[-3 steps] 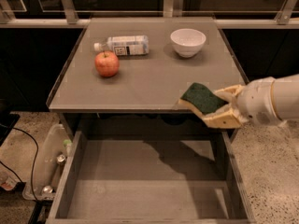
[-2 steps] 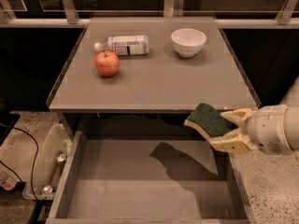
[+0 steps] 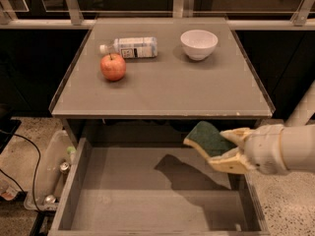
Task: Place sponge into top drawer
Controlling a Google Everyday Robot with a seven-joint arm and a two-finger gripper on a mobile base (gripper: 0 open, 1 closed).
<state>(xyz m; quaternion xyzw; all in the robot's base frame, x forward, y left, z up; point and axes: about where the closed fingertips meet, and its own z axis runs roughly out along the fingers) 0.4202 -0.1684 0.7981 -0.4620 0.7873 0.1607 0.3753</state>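
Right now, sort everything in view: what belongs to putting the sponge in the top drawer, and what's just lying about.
Job: sponge, gripped by the pincer at right; open top drawer beneath it.
Lying about: apple, bottle and white bowl on the tabletop.

Pincer [image 3: 219,149] with sponge [image 3: 206,136] over top drawer [image 3: 138,200], right side; open room below; tabletop edge [image 3: 157,115] just behind.

No legible text or numbers, not even on the bottle [image 3: 130,47] label.
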